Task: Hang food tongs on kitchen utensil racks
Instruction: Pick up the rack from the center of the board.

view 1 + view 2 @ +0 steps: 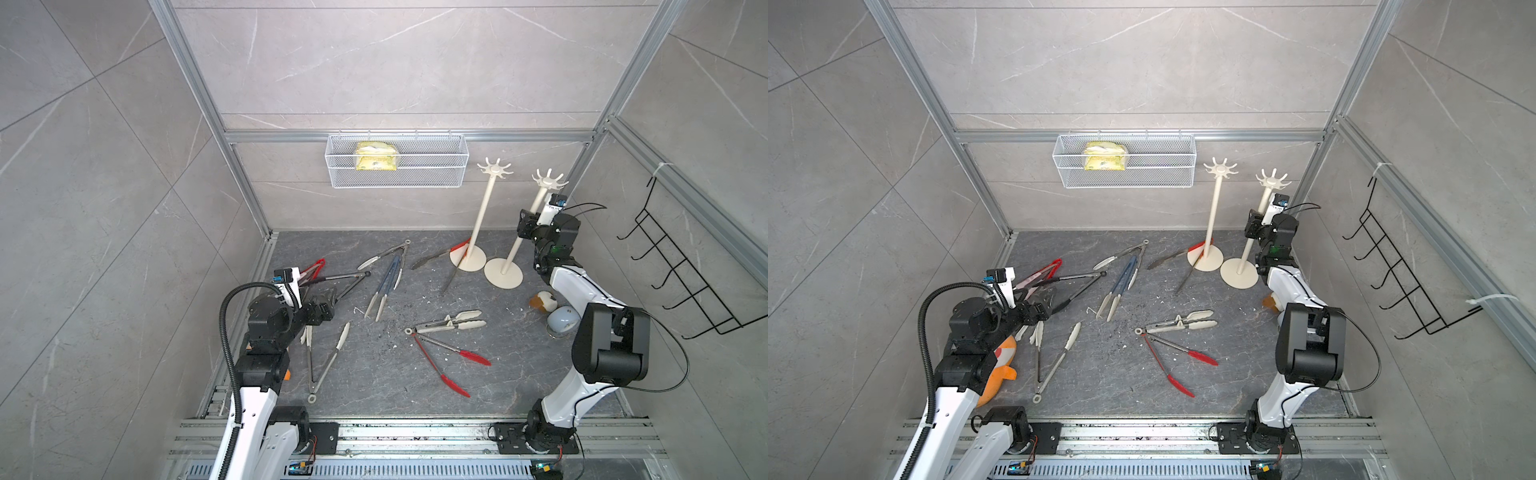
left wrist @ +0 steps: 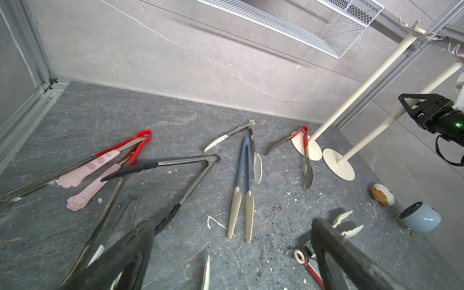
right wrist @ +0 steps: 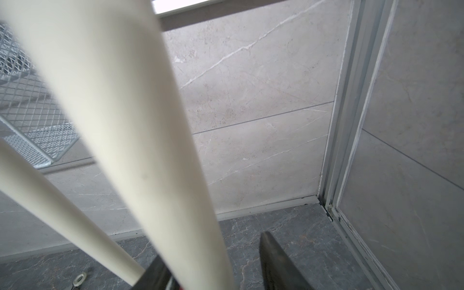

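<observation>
Several food tongs lie loose on the dark table: a red-tipped pair (image 1: 449, 361), a cream scalloped pair (image 1: 451, 322), a blue-handled pair (image 1: 386, 282), a black-tipped pair (image 1: 349, 282) and a red-handled, metal-tipped pair (image 1: 440, 255) across the left rack's base. Two cream utensil racks (image 1: 482, 208) (image 1: 503, 272) stand upright at the back right, their hooks bare. My right gripper (image 1: 524, 226) (image 3: 213, 251) straddles the right rack's pole (image 3: 130, 125); one finger touches it, the other stands apart. My left gripper (image 1: 324, 305) (image 2: 231, 224) hovers open over the table, holding nothing.
A white mesh basket (image 1: 397, 166) with a yellow packet hangs on the back wall. A black wire hook rack (image 1: 681, 266) is fixed to the right wall. A brown-and-white toy (image 1: 543, 301) and a pale blue cup (image 1: 562, 320) lie by the right arm. An orange toy (image 1: 1000, 374) lies under the left arm.
</observation>
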